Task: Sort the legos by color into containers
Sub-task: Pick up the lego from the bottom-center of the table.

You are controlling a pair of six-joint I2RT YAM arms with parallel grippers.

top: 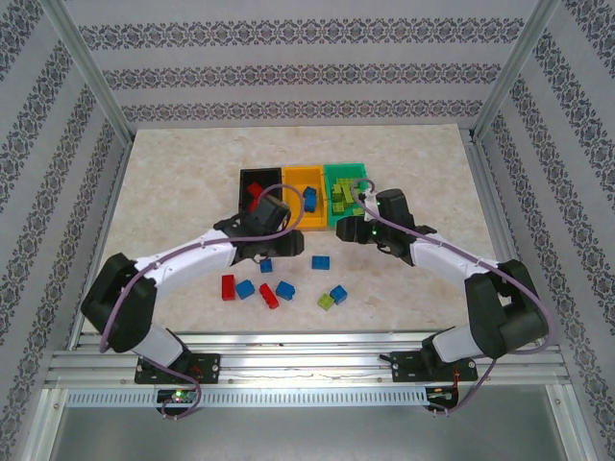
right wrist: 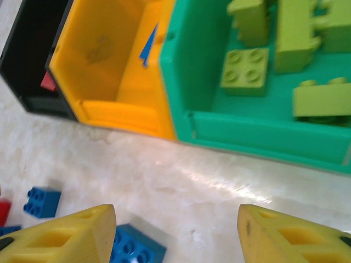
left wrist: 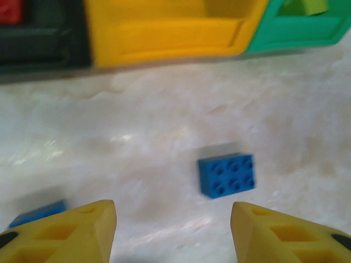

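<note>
In the left wrist view the left claw (left wrist: pixel 173 222), spread and empty, has a blue lego (left wrist: pixel 227 175) on the table (left wrist: pixel 137 131) just above and right of its gap, long axis across the frame; the right claw (right wrist: pixel 175 230) gapes empty too.

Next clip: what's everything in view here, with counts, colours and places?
black bin: one, black, left of row, red brick inside
orange-yellow bin: one, orange-yellow, middle, blue brick inside
green bin: one, green, right, several lime bricks inside
loose blue bricks: five, blue, table before bins
loose red bricks: two, red, among the blues
loose lime brick: one, lime, beside rightmost blue
left hand: one, yellow fingers, open, empty
right hand: one, yellow fingers, open, empty
</note>
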